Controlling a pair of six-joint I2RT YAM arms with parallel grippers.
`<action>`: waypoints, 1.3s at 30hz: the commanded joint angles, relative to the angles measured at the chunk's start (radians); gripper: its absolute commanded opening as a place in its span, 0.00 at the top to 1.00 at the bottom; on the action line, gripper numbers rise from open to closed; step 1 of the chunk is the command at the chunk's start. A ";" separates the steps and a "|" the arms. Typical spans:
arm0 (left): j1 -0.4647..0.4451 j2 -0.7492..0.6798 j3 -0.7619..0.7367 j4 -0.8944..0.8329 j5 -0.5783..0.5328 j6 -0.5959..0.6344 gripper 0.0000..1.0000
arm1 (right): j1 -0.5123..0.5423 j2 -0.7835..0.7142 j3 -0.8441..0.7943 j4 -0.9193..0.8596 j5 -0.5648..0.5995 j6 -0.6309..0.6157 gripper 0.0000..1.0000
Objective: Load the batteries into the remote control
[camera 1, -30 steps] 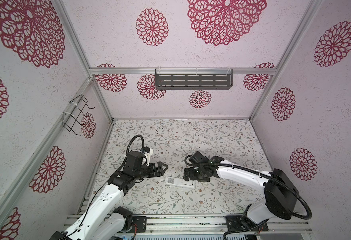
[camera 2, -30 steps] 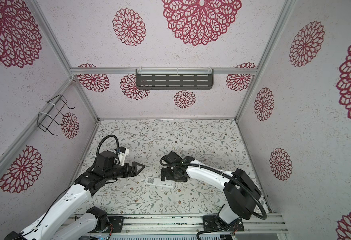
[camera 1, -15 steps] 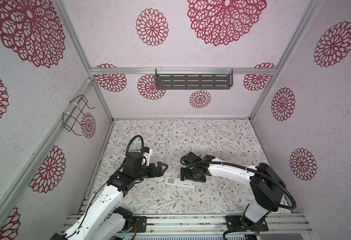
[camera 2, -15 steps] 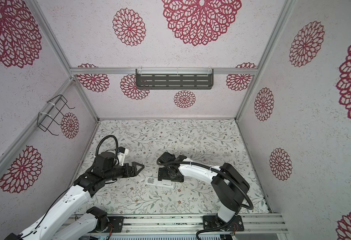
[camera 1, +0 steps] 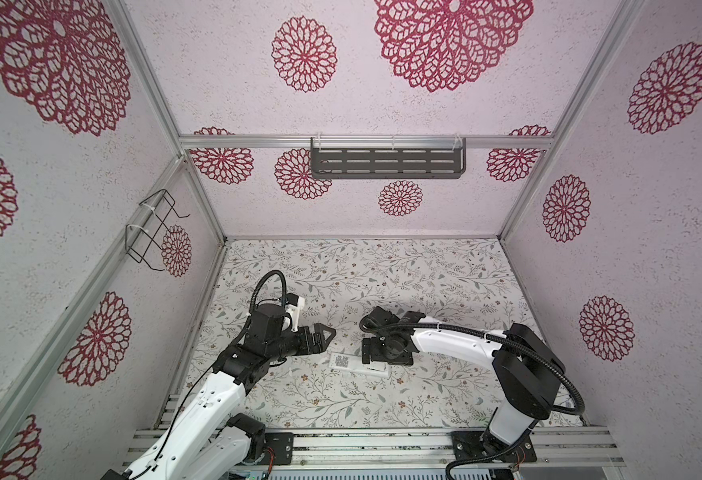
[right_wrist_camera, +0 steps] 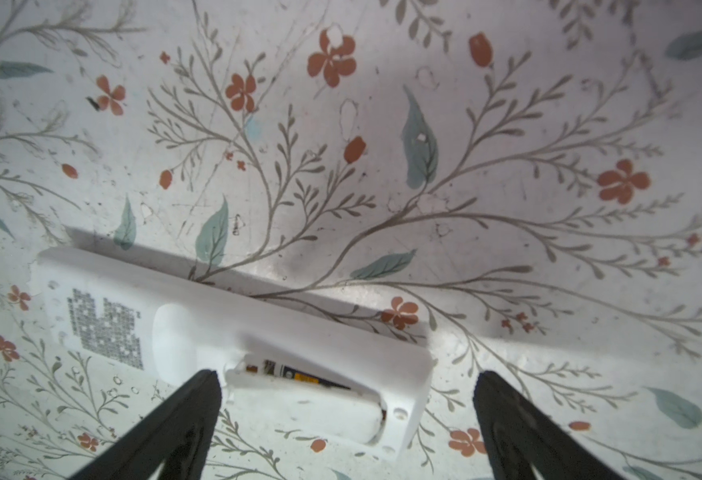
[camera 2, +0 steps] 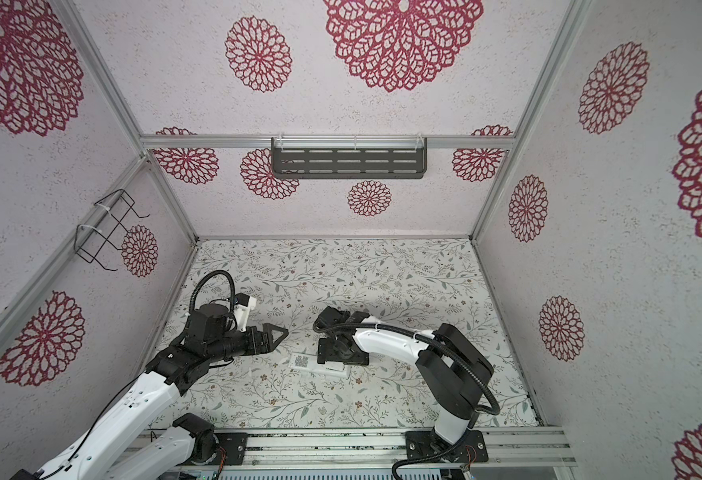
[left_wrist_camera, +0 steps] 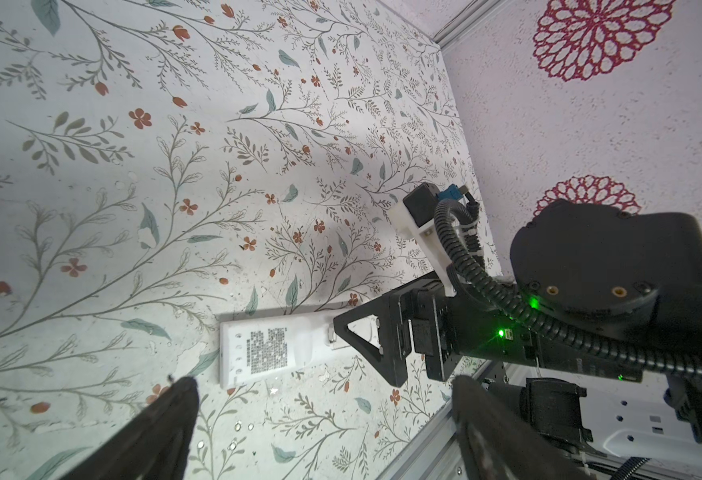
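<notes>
Floral table (camera 1: pixel 341 270). Left gripper (camera 1: pixel 325 337) hovers just left of the remote (camera 1: pixel 347 361), jaws wide apart, empty. Remote lies flat, label up, centre-front. Right gripper (right_wrist_camera: pixel 347 386) sits over its battery end, jaws spread. One battery (right_wrist_camera: pixel 299 374) shows in the part-covered bay.

Tabletop (camera 1: pixel 424 282): pale floral-print sheet, scuffed and chipped in spots. Remote control (camera 1: pixel 341 360) lies flat on it, dark-label face up, just toward 6 o'clock of centre, long axis roughly 9-to-3 o'clock.
</notes>
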 commanded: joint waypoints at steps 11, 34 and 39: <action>-0.004 -0.009 -0.010 0.025 -0.010 0.004 0.03 | 0.009 -0.009 -0.043 -0.027 0.027 -0.002 0.01; -0.003 0.005 -0.001 0.015 -0.017 0.008 0.03 | 0.005 -0.086 -0.034 -0.003 0.069 -0.085 0.01; -0.003 0.009 0.001 0.010 -0.018 0.009 0.03 | 0.005 -0.136 -0.060 0.035 0.066 -0.185 0.05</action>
